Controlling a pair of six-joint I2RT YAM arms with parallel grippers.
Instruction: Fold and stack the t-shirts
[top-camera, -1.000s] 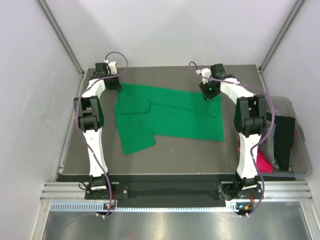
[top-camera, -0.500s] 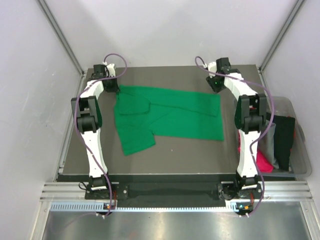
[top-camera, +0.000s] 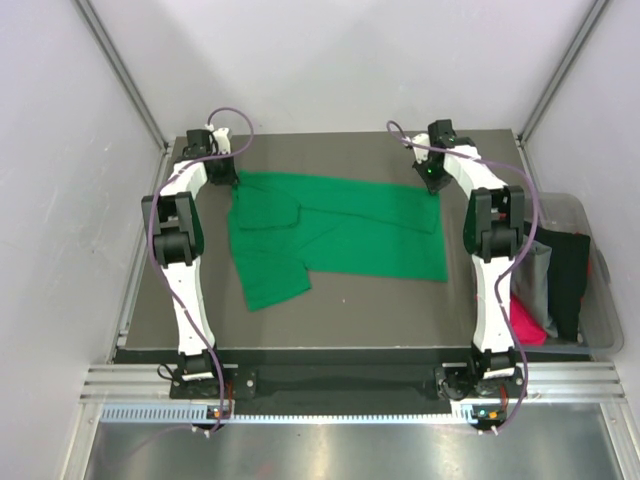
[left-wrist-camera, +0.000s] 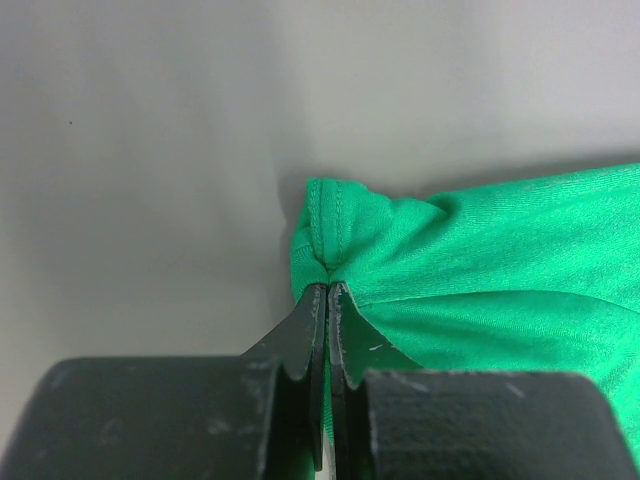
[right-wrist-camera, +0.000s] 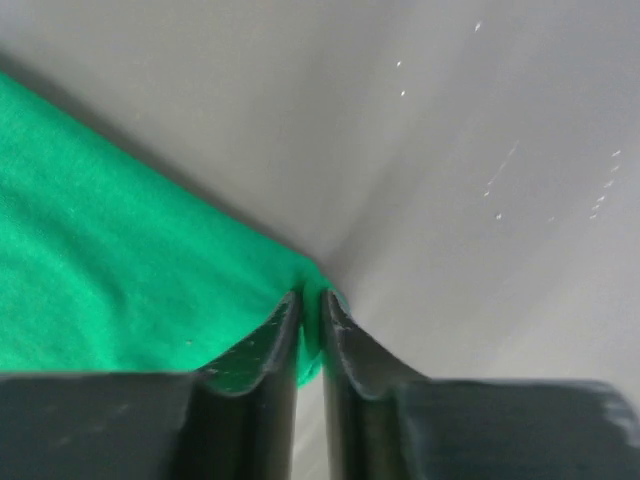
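One green t-shirt (top-camera: 340, 235), one bin (top-camera: 603, 320) (right side), two claws (top-camera: 225, 176) (top-camera: 433, 183).

A dark grey worktop (top-camera: 370, 310) sits between plain white walls (top-camera: 330, 60), with metal struts (top-camera: 122, 70) rising at its far corners. An aluminium rail (top-camera: 340, 380) lines its near edge, and a clear bin (top-camera: 572, 200) adjoins its right edge.

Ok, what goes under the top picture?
Left gripper and right gripper pinch far corners of the green t-shirt on the table.
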